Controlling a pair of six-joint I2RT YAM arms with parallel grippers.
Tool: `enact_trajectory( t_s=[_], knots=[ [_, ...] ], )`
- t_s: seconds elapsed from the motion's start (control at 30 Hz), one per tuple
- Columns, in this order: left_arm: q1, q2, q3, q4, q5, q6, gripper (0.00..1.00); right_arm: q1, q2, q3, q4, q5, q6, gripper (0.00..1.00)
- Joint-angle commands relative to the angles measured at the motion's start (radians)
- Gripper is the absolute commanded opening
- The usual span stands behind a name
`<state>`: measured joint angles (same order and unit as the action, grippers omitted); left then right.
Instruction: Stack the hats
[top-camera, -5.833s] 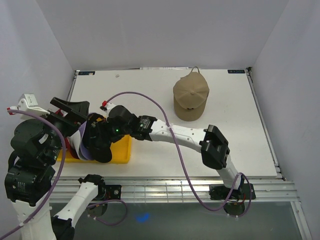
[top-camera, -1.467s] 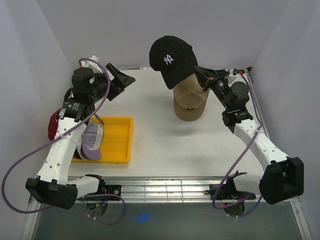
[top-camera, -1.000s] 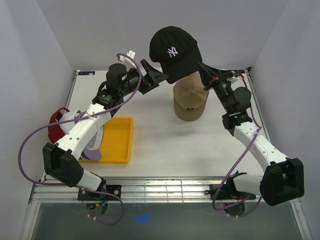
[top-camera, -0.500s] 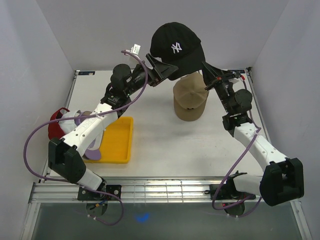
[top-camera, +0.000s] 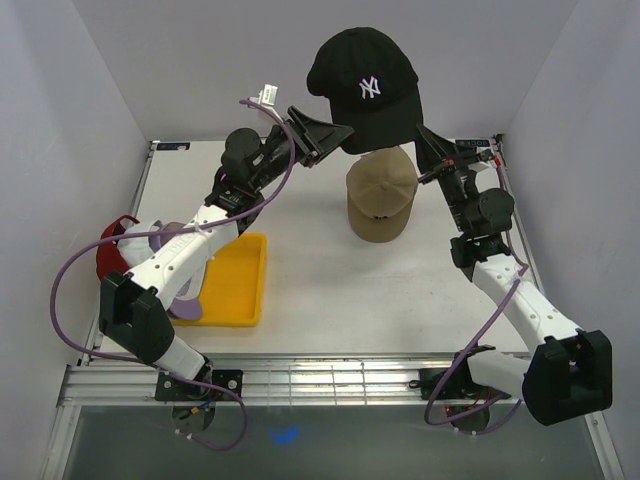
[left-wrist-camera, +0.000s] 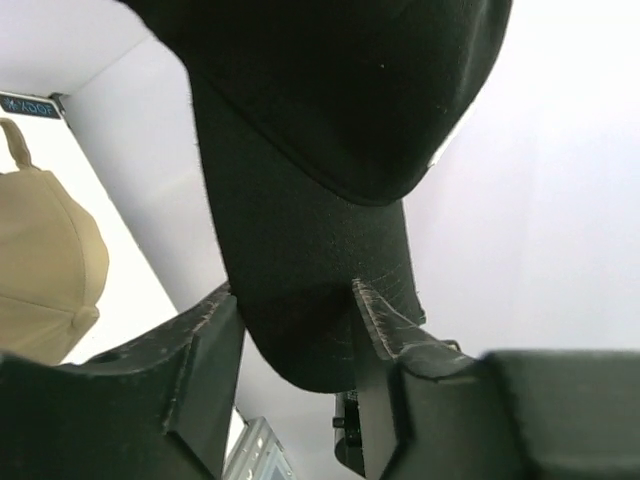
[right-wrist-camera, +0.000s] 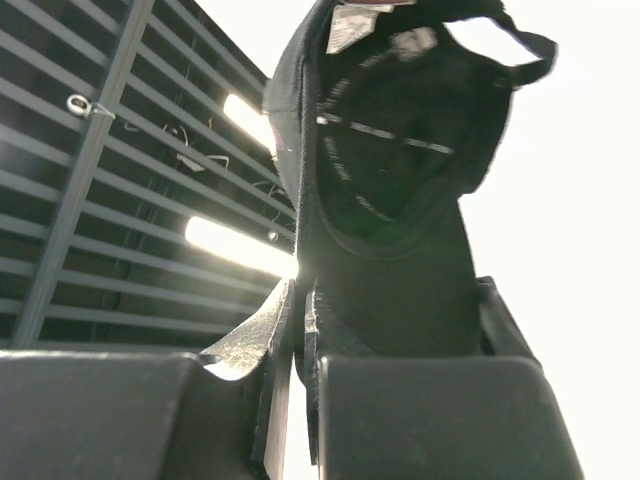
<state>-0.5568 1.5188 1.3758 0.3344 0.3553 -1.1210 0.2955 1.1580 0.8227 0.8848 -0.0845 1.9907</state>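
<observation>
Top view, upper centre: white interlocked "NY" logo on the front of the black cap (top-camera: 362, 75). The dark mark on the tan cap (top-camera: 381, 196) is too small to read. Left wrist view, upper left: dark label strip (left-wrist-camera: 22, 103), lettering blurred.

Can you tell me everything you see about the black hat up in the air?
The black fabric baseball cap has a white NY logo on its front, a rounded crown and a curved brim. It is up in the air, tilted, over the tan cap on the table, apart from it. The right gripper holds it by the brim; that wrist view looks up into its hollow inside, with a label and a back strap. The brim also reaches between the left gripper's spread fingers.
</observation>
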Motion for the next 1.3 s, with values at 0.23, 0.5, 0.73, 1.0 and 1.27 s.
enact_trajectory(
  t_s=[0.23,0.5,0.73,1.0,1.27],
  knots=[
    [-0.020,0.009,0.065,0.052,0.047,-0.052,0.26,0.014,-0.072,-0.095,-0.044,-0.109,-0.105,0.08],
    [-0.020,0.052,0.075,0.060,0.080,-0.109,0.07,0.011,-0.035,-0.070,-0.050,-0.170,-0.167,0.08],
    [-0.015,0.098,0.100,0.028,0.109,-0.198,0.00,-0.001,0.029,0.027,-0.084,-0.256,-0.210,0.09],
    [0.008,0.098,0.094,-0.023,0.131,-0.249,0.00,-0.048,0.052,0.067,-0.127,-0.320,-0.250,0.25],
    [0.020,0.149,0.117,-0.024,0.189,-0.312,0.00,-0.105,0.081,0.084,-0.132,-0.373,-0.263,0.32]
  ],
)
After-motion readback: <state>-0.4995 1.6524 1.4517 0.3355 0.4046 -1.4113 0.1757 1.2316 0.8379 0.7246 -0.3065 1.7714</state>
